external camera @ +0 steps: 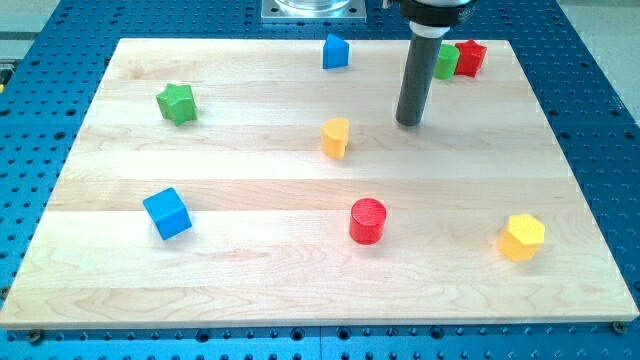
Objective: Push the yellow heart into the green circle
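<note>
The yellow heart (336, 138) stands near the middle of the wooden board (250, 270). The green circle (446, 62) sits at the view's top right, partly hidden behind my rod and touching a red block (470, 57). My tip (408, 122) rests on the board to the right of the yellow heart and slightly above it, with a gap between them, and below-left of the green circle.
A blue block (335, 51) is at the top centre. A green star (177, 103) is at the upper left. A blue cube (167, 213) is at the lower left. A red cylinder (367, 221) is below the heart. A yellow hexagon (522, 237) is at the lower right.
</note>
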Controlling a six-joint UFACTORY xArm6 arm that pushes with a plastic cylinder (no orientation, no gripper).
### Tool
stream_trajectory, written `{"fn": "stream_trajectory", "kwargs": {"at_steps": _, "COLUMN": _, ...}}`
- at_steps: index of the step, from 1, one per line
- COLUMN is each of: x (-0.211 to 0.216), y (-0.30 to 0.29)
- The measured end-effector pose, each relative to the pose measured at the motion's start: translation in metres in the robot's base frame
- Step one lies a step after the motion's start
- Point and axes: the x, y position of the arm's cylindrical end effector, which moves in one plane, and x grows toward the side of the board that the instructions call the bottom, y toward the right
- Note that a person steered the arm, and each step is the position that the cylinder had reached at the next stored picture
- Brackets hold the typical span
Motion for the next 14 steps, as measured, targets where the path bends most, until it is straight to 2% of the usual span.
{"fn": "stream_trajectory", "kwargs": {"at_steps": 2, "x": 0.01, "y": 0.005}}
{"fn": "stream_trajectory", "kwargs": {"at_steps": 3, "x": 0.051, "y": -0.014}}
{"fn": "stream_trajectory", "kwargs": {"at_steps": 5, "x": 0.114, "y": -0.151}}
{"fn": "stream_trajectory", "kwargs": {"at_steps": 7, "x": 0.014, "y": -0.093}}
{"fn": "stream_trajectory", "kwargs": {"at_steps": 8, "x": 0.01, "y": -0.073}}
{"fn": "stream_trajectory", "kwargs": {"at_steps": 10, "x": -0.011, "y": 0.012}}
{"fn": "stream_trajectory", "kwargs": {"at_steps": 11, "x": -0.034, "y": 0.03}}
{"fn": "stream_trajectory", "kwargs": {"at_steps": 13, "x": -0.032, "y": 0.078}}
{"fn": "stream_trajectory", "kwargs": {"at_steps": 14, "x": -0.045, "y": 0.077}}
